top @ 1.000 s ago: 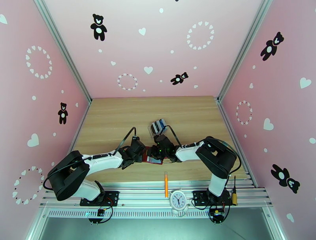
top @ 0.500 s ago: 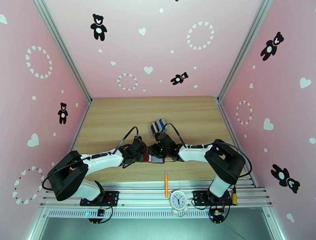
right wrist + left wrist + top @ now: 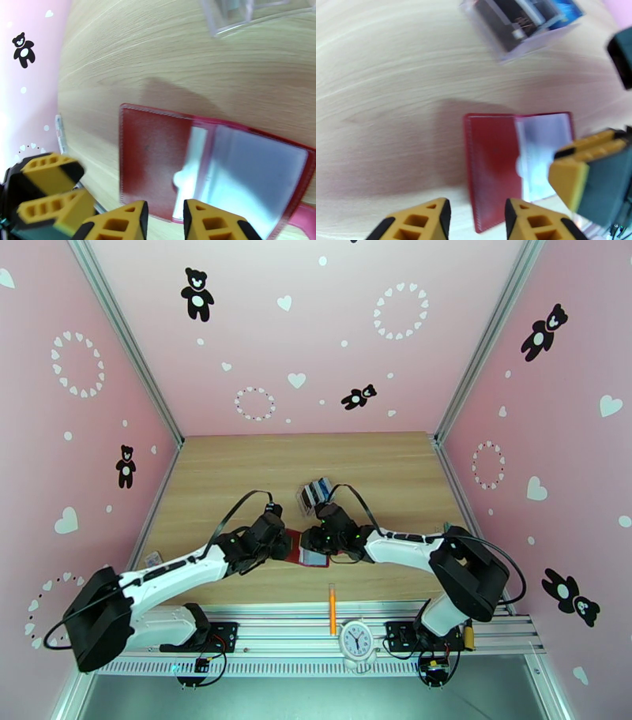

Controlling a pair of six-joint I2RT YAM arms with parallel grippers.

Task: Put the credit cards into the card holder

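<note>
My two pincers are still crowded together over the card holder point(image 3: 295, 544), as they were a moment ago. Both arms have also stretched lower and further out along the near edge of the surface point(image 3: 237, 469). The card holder lies open and flat, about midway along that near edge and a little in from it, with the red cover on one side and the clear pocket leaf on the other.

My left pincer point(image 3: 476, 215) hangs released just by the red cover's edge, with nothing between its fingers. My right pincer point(image 3: 165, 217) sits low over the holder, its fingers slightly parted and empty.

I take their staying close to mean the work on the open holder is not over. Whether a card already sits in the pocket I cannot tell (the plastic is too blurred).

The credit cards point(image 3: 509, 23) I can see stand in the clear rack point(image 3: 306, 500), just beyond the card holder toward the far edge. The next fetch should probably come from there.
</note>
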